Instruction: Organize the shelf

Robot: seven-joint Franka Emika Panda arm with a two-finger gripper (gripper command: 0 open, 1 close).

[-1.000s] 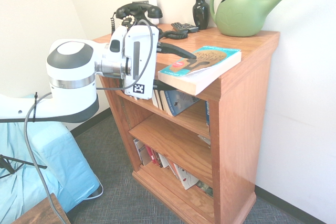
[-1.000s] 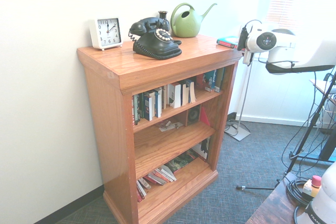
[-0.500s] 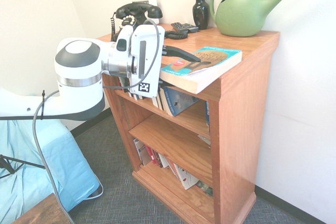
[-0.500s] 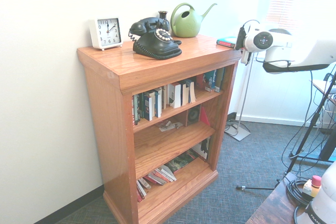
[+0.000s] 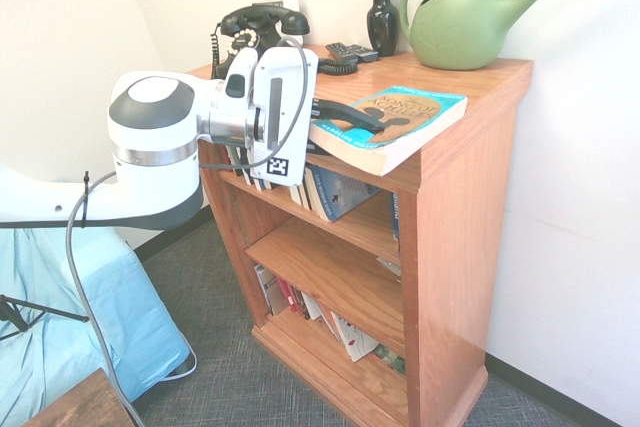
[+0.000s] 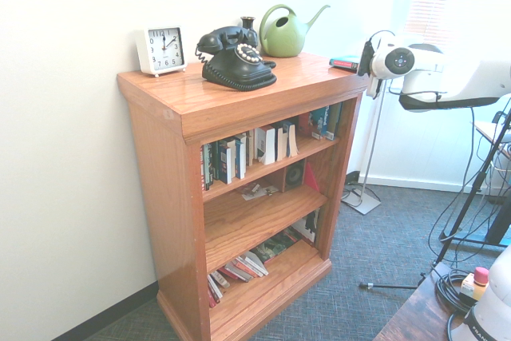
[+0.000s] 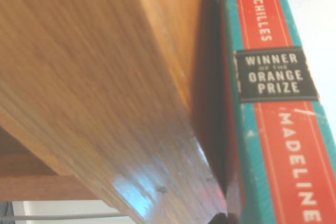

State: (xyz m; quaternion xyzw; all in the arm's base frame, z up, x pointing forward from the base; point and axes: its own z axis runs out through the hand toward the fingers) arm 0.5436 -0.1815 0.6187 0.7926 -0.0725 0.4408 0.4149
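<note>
The shelf [image 5: 480, 82] of orange-brown oak stands against the wall, with books in its three open tiers. A teal paperback book [image 5: 405, 115] with a red spine lies half on the top board's front corner, overhanging the edge. My gripper [image 5: 348, 123] reaches in level from the left and is shut on the book's near end, one black finger lying across the cover. The second exterior view shows the shelf [image 6: 239, 105] whole, the book [image 6: 345, 63] at its far right corner. In the wrist view the book's spine [image 7: 273, 129] runs beside the top board's edge [image 7: 105, 77].
On the top board stand a black rotary phone [image 5: 262, 25], a black vase [image 5: 382, 19], a green watering can [image 5: 465, 22], a dark remote [image 5: 352, 51] and a white clock [image 6: 160, 49]. Upright books [image 5: 330, 192] fill the first tier. A blue-covered seat [image 5: 90, 317] lies below the arm.
The arm has pushed rightward toward the shelf, carrying the book further onto the top board. The book's near end still sits about as high as before.
</note>
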